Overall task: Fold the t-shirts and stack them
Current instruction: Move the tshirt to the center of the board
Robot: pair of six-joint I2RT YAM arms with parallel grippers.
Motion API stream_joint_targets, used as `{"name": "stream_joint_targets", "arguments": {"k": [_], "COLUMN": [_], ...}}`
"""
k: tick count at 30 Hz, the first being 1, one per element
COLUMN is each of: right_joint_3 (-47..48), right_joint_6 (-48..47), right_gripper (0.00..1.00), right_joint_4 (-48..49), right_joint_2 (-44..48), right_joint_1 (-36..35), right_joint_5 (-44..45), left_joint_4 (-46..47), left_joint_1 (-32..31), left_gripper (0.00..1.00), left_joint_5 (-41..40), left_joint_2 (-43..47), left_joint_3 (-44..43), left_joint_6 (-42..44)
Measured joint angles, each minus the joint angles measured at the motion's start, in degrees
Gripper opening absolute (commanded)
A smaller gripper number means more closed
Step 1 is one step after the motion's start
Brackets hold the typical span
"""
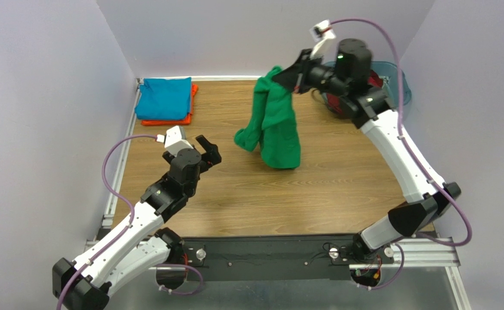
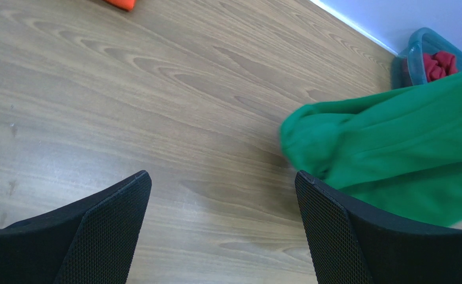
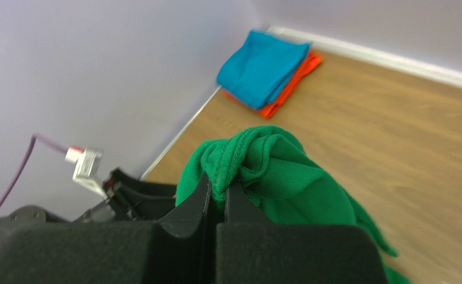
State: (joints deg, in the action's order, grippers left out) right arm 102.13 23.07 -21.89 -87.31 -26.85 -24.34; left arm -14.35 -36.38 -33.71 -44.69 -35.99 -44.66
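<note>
1. Green t-shirt (image 1: 275,126): hangs bunched from one pinched edge over the middle of the table. Its long axis runs roughly top to bottom, the gripped end uppermost and towards the far right. The lower folds spread out towards the near side. Whether they touch the tabletop cannot be told.
2. Right gripper (image 1: 291,77): raised high above the far right part of the table. Its jaws are closed on a stitched hem of the green t-shirt, and the cloth bulges out past the black fingertips.
3. Left gripper (image 1: 204,150): jaws spread wide with nothing between them, held low over the left part of the table. It points towards the green t-shirt and stands apart from it.
4. Teal-blue t-shirt (image 1: 164,97): folded into a flat rectangle in the far left corner. It lies on top of the folded orange t-shirt (image 1: 170,121), which shows along the near and right edges.
5. Dark red t-shirt (image 2: 438,64): crumpled inside the translucent blue plastic tub (image 2: 420,50) at the far right, partly hidden behind the right arm.
6. Materials: the shirts are soft, matte knit cloth, and the seam stitching shows in the right wrist view. The table (image 1: 339,174) is wood-grain laminate. The left fingers (image 2: 328,225) are black with a fine mesh texture.
</note>
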Motion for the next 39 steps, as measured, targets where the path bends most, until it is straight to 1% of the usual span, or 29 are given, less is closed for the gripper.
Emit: {"name": "stream_joint_targets", "arguments": {"k": [5,9,11,12,14,15,19,20,22,23,24,29,30,32,33,35,36,37,38,39], "right_joint_3": [-0.09,-2.12,-6.27,-9.25,-16.96,-20.72,-32.09,-35.52,-40.65,-42.75,-44.13,-48.09,-48.63,-50.82,-51.98,-54.34,-56.13,-57.88,-58.90,-61.11], "right_joint_6": [0.33,1.14,1.64,2.01,2.64,2.93,5.05,5.77,6.58,7.10,7.58,8.41,8.61,9.42,9.94,10.88,11.52,12.33,12.90,14.08], "right_gripper": [0.01,0.01,0.03,0.07,0.08,0.10,0.24,0.30,0.52,0.90,1.00,1.00,1.00,1.00,1.00,1.00,1.00,1.00,1.00,1.00], "right_joint_4": [-0.11,0.94,2.67,2.99,3.32,3.10,2.27,2.01,1.40,0.48,-0.48,-2.45,-2.73,-3.65,-3.65,-3.67,-3.78,-4.15,-4.35,-4.31], "right_joint_2": [-3.26,-2.99,-1.49,-0.31,2.78,4.09,6.95,7.98,9.66,10.34,10.78,11.78,12.15,14.32,15.47,17.81,19.28,20.59,21.16,22.12], "right_joint_1": [-9.62,-13.03,-13.05,-12.90,-12.79,-12.76,-11.52,-10.49,-8.68,-7.67,-6.69,-5.44,-5.44,-5.44,-5.44,-5.44,-5.44,-5.44,-5.44,-5.40], "right_joint_5": [0.52,0.61,2.32,3.87,8.98,11.82,22.86,25.68,29.66,31.65,33.53,38.75,39.01,39.45,39.52,39.52,39.52,39.50,39.41,38.75], "left_joint_4": [-4.50,-9.18,-10.34,-10.82,-10.99,-10.99,-11.45,-11.39,-10.97,-10.97,-10.99,-7.72,-6.67,-5.16,-3.41,-1.49,-0.20,0.70,1.81,3.13], "left_joint_1": [0.04,0.04,0.04,0.04,0.04,0.07,0.28,0.28,0.31,0.33,0.33,0.46,0.57,0.66,0.66,0.66,0.66,0.66,0.66,0.68], "left_gripper": [0.99,0.98,0.99,0.98,0.98,0.99,0.98,0.98,0.98,0.99,0.98,0.97,0.93,0.88,0.80,0.74,0.67,0.56,0.50,0.36], "left_joint_5": [0.31,0.31,0.31,0.33,0.33,0.33,1.64,2.08,2.89,3.37,4.04,9.38,11.23,13.81,16.24,18.38,19.67,20.41,21.07,21.77], "left_joint_2": [4.35,7.78,9.42,10.47,11.72,12.28,11.19,10.64,9.18,8.39,7.43,1.53,-0.28,-2.89,-4.96,-7.37,-9.27,-10.45,-11.76,-13.33], "left_joint_3": [0.00,0.00,0.00,0.17,1.01,1.68,3.06,3.08,3.45,3.76,4.11,7.15,8.17,9.60,10.64,11.41,11.67,11.69,11.69,11.67], "left_joint_6": [-3.72,-7.23,-8.26,-8.94,-9.84,-10.29,-11.39,-11.56,-12.04,-12.39,-12.66,-13.55,-13.51,-13.51,-13.40,-13.09,-13.00,-13.07,-12.92,-12.76]}}
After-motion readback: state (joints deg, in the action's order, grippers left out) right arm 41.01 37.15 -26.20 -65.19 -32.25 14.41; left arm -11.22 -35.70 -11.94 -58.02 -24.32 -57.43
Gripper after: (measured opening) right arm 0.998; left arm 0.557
